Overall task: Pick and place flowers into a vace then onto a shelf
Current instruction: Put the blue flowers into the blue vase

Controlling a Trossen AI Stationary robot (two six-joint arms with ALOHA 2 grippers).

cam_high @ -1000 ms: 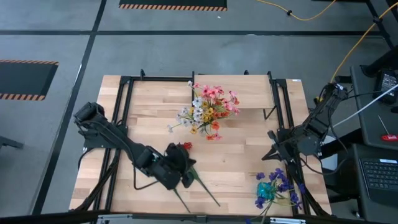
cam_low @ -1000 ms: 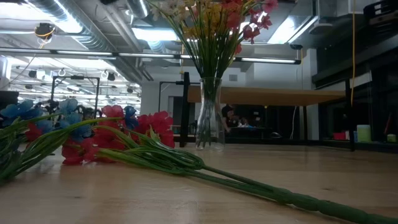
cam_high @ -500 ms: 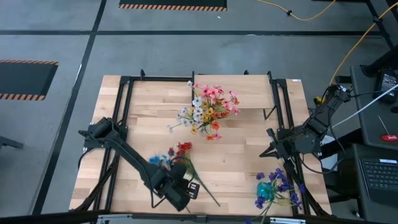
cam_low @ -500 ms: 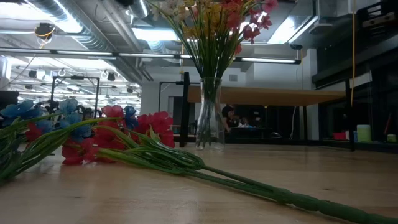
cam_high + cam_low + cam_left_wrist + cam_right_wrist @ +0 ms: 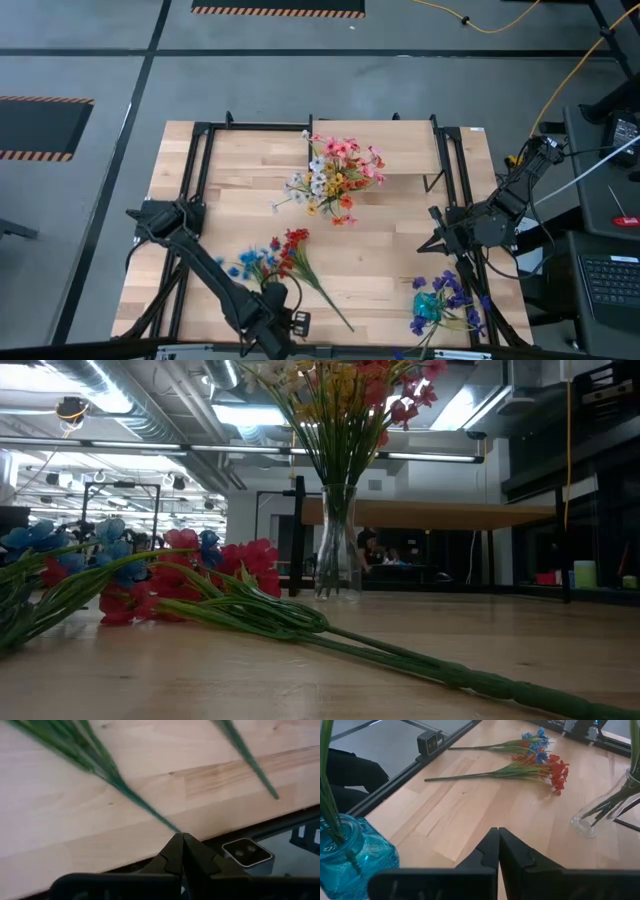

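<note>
Pinched shut and empty, my left gripper [image 5: 298, 320] hangs at the worktop's [image 5: 390, 250] near edge, two loose flowers [image 5: 275, 258] just beyond. My right gripper [image 5: 434, 240], also shut, waits between clear vase [image 5: 600, 812] and blue vase [image 5: 432, 308].

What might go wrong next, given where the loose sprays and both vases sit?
The red and blue flowers lie flat with stems reaching the table's front edge, near the shut left gripper; a nudge might push them off. The shut right gripper waits near the blue vase, which may tip if bumped.
</note>
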